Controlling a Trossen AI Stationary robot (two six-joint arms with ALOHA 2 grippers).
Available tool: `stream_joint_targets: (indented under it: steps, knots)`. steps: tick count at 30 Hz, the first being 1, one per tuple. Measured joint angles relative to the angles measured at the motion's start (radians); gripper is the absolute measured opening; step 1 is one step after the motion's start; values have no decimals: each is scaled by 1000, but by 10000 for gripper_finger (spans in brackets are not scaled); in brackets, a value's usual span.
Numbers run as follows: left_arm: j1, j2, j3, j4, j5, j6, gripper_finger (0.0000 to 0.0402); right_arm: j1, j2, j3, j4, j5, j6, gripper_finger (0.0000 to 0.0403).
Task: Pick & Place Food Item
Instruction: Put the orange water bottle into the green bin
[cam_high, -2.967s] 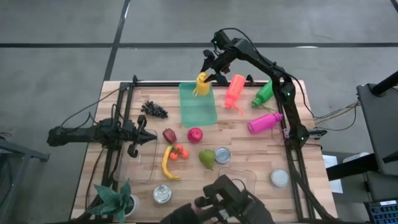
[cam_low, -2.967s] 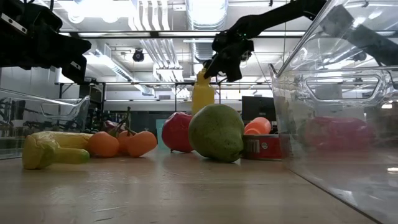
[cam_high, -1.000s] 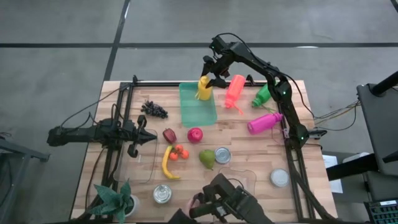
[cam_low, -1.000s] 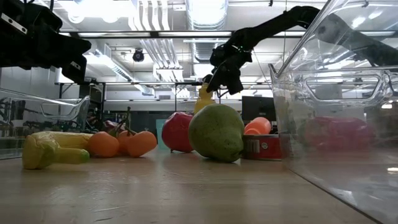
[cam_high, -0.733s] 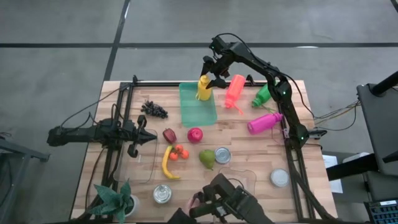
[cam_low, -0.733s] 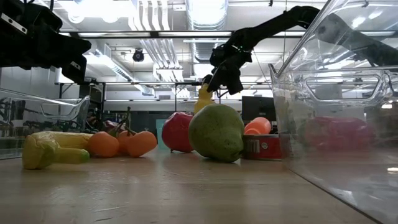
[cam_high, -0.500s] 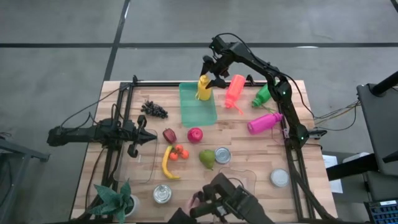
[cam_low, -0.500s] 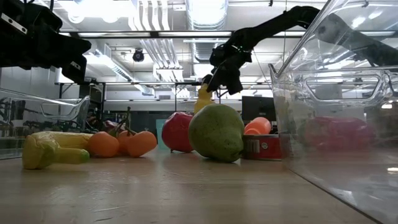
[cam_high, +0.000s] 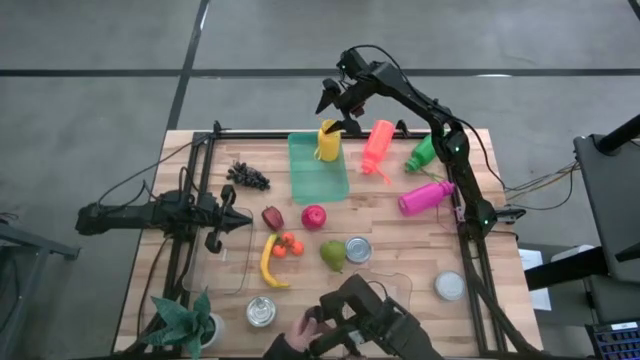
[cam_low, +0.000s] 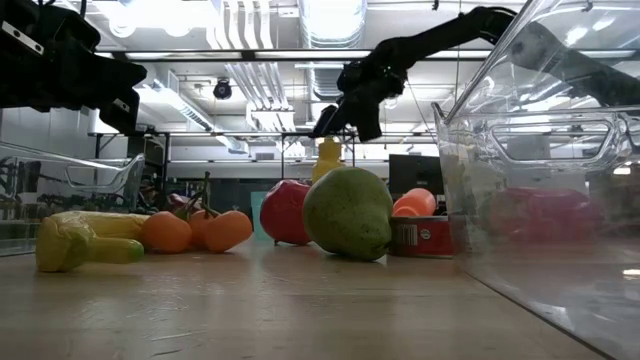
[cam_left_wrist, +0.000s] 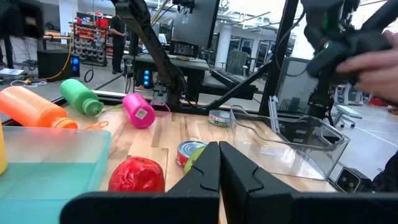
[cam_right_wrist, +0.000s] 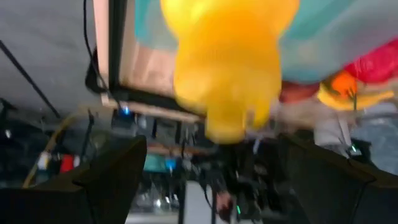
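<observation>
No legible label on yellow bottle (cam_high: 328, 140) — right end effector (cam_high: 335, 100) above, open.

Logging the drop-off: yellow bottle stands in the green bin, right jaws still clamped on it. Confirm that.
Wrong on the jaws. The high view shows the right gripper open and lifted clear above the yellow bottle, which does stand in the green bin.

Two dark jointed arms, black cables
</observation>
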Motion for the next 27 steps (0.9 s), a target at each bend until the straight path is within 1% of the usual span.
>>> stream_joint_targets:
  steps: [2, 4, 7, 9, 11, 13, 15, 19, 21, 23, 27]
  knots:
    - [0, 0, 0, 0, 0, 0, 1, 0, -17, -5, 29, -61, -11, 359]
    - [0, 0, 0, 0, 0, 0, 1, 0, -40, -5, 39, -101, -41, 359]
    - [0, 0, 0, 0, 0, 0, 1, 0, -89, -5, 46, -133, -128, 359]
    - [0, 0, 0, 0, 0, 0, 1, 0, -126, -5, 49, -134, -218, 359]
    - [0, 0, 0, 0, 0, 0, 1, 2, -166, -5, 48, -134, -354, 359]
    - [0, 0, 0, 0, 0, 0, 1, 4, -205, -5, 43, -134, -544, 359]
    - [0, 0, 0, 0, 0, 0, 1, 7, -238, -5, 33, -135, -790, 359]
    - [0, 0, 0, 0, 0, 0, 1, 20, -292, -7, -98, -134, -1324, 359]
    - [0, 0, 0, 0, 0, 0, 1, 28, -315, -7, -185, -134, -1508, 359]
    - [0, 0, 0, 0, 0, 0, 1, 33, -338, -7, -256, -134, -1582, 359]
    - [0, 0, 0, 0, 0, 0, 1, 46, -366, -7, -336, -122, -1597, 359]
